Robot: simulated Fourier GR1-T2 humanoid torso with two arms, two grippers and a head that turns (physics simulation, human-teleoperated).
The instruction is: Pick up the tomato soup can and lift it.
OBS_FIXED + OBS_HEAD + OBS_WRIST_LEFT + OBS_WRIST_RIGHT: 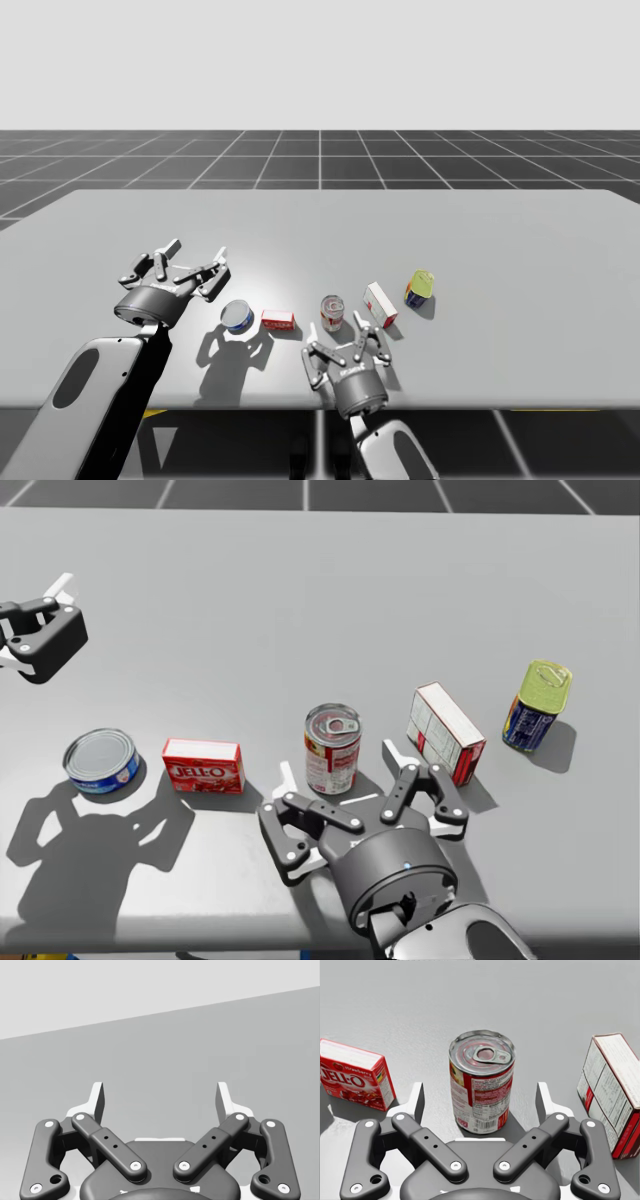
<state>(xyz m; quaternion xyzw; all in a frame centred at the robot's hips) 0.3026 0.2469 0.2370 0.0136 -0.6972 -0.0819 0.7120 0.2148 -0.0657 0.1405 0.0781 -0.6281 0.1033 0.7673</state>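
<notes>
The right wrist view shows the tomato soup can (481,1087) upright on the counter (545,1000), between the right pincer's (480,1104) spread fingers, neither touching it. The head view adds a red box (204,765) at the can's 9 o'clock, with a flat blue can (100,761) beyond. The left pincer (161,1102), fingers apart, faces counter.

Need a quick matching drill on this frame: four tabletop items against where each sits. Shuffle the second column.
Things:
1. red and white can
2. flat blue can
3. small red box
4. yellow-topped can

Places:
A. far right end of the row
B. between the flat blue can and the red and white can
C. upright between the open fingers of my right gripper, untouched
D. the item nearest my left gripper

Pairs: 1-C, 2-D, 3-B, 4-A
</notes>
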